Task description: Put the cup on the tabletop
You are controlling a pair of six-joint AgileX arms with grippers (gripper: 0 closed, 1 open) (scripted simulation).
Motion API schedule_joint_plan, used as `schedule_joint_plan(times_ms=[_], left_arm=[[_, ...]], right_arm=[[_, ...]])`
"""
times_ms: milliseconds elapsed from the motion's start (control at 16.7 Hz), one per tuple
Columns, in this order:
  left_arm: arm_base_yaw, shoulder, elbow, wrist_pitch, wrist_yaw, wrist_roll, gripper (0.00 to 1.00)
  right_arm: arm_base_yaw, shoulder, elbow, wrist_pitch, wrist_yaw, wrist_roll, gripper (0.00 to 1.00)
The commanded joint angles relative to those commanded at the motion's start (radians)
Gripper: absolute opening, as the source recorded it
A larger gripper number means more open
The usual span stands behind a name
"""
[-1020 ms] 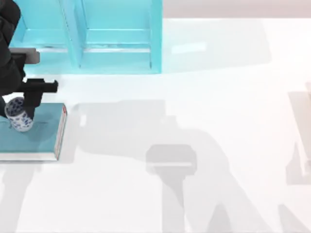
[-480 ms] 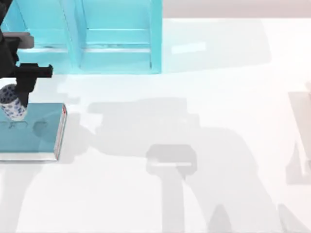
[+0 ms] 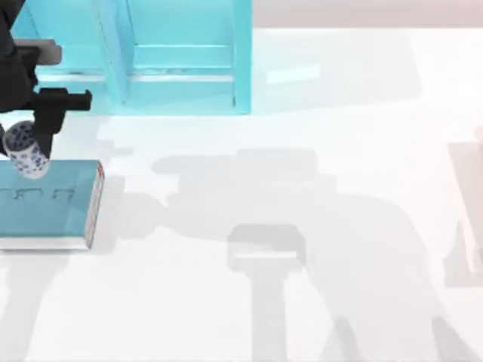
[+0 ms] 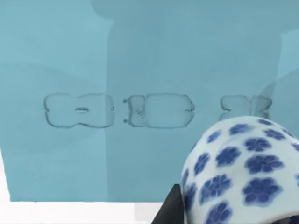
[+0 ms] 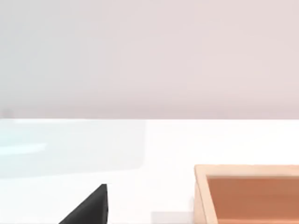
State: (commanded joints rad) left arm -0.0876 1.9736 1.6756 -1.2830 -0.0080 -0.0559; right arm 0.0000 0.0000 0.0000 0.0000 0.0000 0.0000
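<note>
White and glossy, the tabletop [image 3: 302, 188] fills most of the top view and carries broad grey shadows of the two arms across its centre and right. At the upper left of the frame stands a light-blue shelf cabinet [image 3: 181, 60], its open compartments facing the table. Below it, at the left edge, a teal book [image 3: 49, 207] lies flat with its pale page edges turned to the right. The left gripper [image 3: 30, 139] hangs at the far left of the frame, between cabinet and book, closed around the cup [image 3: 26, 148], a small white cylinder with blue flowers held tilted above the book's upper edge and clear of the cover. In the left wrist view the cup [image 4: 243, 172] sits in the foreground with the book's teal cover [image 4: 140, 70] behind it. The right wrist view shows a dark part of the right gripper [image 5: 88, 207] low in the frame, its opening not discernible, beside an orange-brown open box [image 5: 250, 196] on the white surface before a plain pale wall [image 5: 149, 56].
</note>
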Motion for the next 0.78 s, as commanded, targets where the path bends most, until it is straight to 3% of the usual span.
schedule_joint_plan(times_ms=[540,780], left_arm=[[-0.395,0.118,0.236,-0.108,0.006,-0.399,0.0],[-0.465,0.146,0.291,-0.137,0.013,-0.468,0.0]], right_arm=[[0.0,0.0,0.0,0.0,0.0,0.0,1.0],[0.0,0.0,0.0,0.0,0.0,0.0,1.0]])
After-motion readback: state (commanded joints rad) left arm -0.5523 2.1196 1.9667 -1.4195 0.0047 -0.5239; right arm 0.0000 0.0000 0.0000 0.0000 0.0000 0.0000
